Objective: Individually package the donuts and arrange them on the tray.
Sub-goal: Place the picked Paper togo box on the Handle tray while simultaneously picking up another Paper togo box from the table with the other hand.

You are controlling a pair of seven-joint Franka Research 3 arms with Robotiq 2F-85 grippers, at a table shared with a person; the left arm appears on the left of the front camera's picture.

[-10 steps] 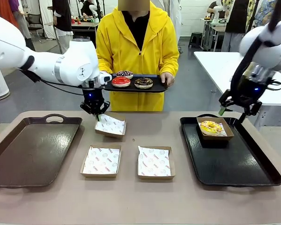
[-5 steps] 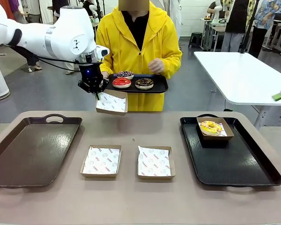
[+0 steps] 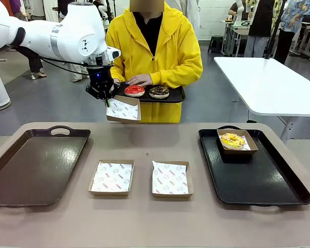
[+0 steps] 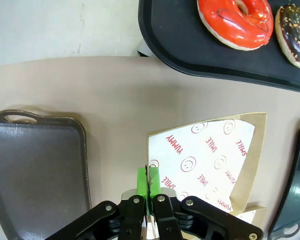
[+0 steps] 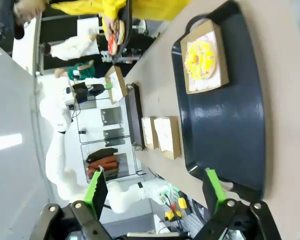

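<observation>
My left gripper (image 3: 105,98) is shut on the edge of a paper-lined box (image 3: 123,110) and holds it in the air just in front of the person's black tray (image 3: 174,95). On that tray lie a red donut (image 3: 134,90) and a chocolate donut (image 3: 158,91), with the person's hand (image 3: 140,79) at the tray's back. In the left wrist view my left gripper (image 4: 147,180) pinches the box (image 4: 210,160) below the red donut (image 4: 235,20). A yellow donut (image 3: 232,140) sits boxed on the black tray (image 3: 263,188) at the right. My right gripper (image 5: 156,192) is open, off to the right of that black tray.
Two empty paper-lined boxes (image 3: 111,177) (image 3: 170,179) lie side by side at the table's middle front. A brown tray (image 3: 36,165) lies at the left. A white table (image 3: 268,82) stands behind at the right.
My left gripper has lifted the box off the table up to the person's tray. The right arm has left the front view. The person's hand has come down onto the tray.
</observation>
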